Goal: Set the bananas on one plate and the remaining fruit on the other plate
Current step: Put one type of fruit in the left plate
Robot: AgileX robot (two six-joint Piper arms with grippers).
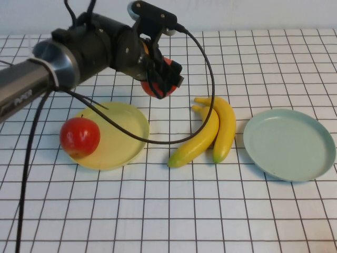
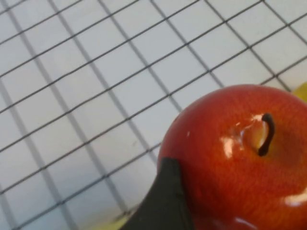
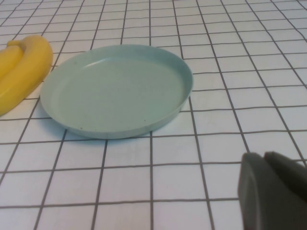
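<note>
Progress: roughly a quarter done by my judgement; one of four fruits is placed, a second is in transit, and both bananas remain.
Left end effector (image 1: 160, 79): raised over the white gridded surface (image 1: 168, 211) just behind the yellow plate, clenched on a glossy round red apple (image 1: 157, 87); the left wrist view shows that apple (image 2: 235, 158) filling the corner with one dark finger against it.
Right end effector (image 3: 273, 191): not seen in the high view; its own camera shows a grey finger near the blue-green plate, and it is closed on nothing.
Round pale yellow shallow plate (image 1: 129, 124): on the surface at the robot's left, carrying the other glossy red apple (image 1: 80, 136) at its left rim.
Round pale blue-green shallow plate (image 1: 289, 143): on the robot's right, nothing on it.
Two long curved yellow plastic-looking bananas (image 1: 208, 132): lying side by side, touching, on the surface between the plates, nearer the blue-green one but clear of it.
Left to do: set the held apple on the yellow plate, then move both bananas to the blue-green plate.
</note>
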